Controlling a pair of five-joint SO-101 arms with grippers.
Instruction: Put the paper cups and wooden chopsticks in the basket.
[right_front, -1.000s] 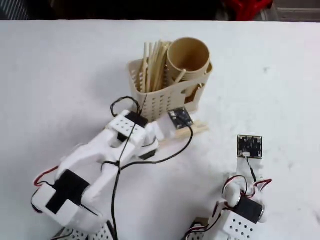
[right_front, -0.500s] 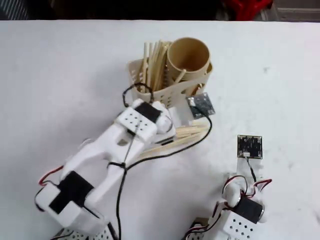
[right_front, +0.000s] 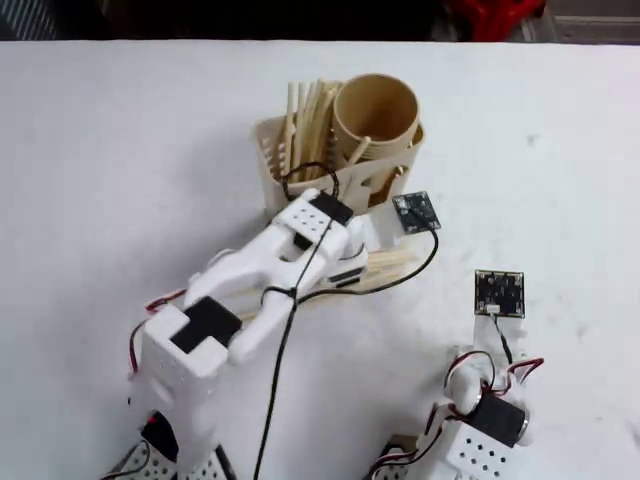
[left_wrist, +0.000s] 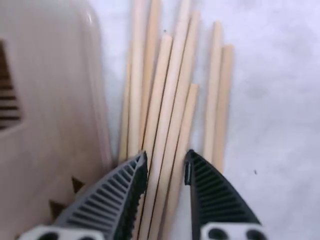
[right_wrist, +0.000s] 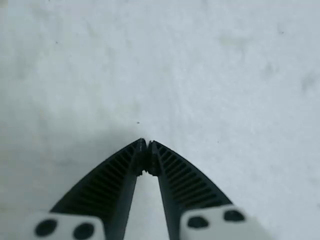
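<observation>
A beige slotted basket (right_front: 272, 165) stands at the table's middle back, holding a paper cup (right_front: 376, 112) and a bundle of wooden chopsticks (right_front: 305, 115). Several more chopsticks (right_front: 396, 264) lie flat on the table along the basket's front right side. My left gripper (left_wrist: 165, 161) is low over them, open, its fingers straddling a few sticks (left_wrist: 170, 80) beside the basket wall (left_wrist: 50, 75). From above, that left gripper (right_front: 372, 243) is mostly hidden under its wrist. My right gripper (right_wrist: 146, 145) is shut over bare table, holding nothing.
The right arm (right_front: 485, 425) rests folded at the front right, its small camera board (right_front: 499, 293) sticking out toward the basket. The white table (right_front: 120, 150) has open surface left and right of the basket. Its far edge (right_front: 200, 42) runs across the back.
The left arm has swung right and forward along the basket's front, so its gripper now sits over the loose chopsticks' right part. The chopsticks and the right arm have stayed put.
</observation>
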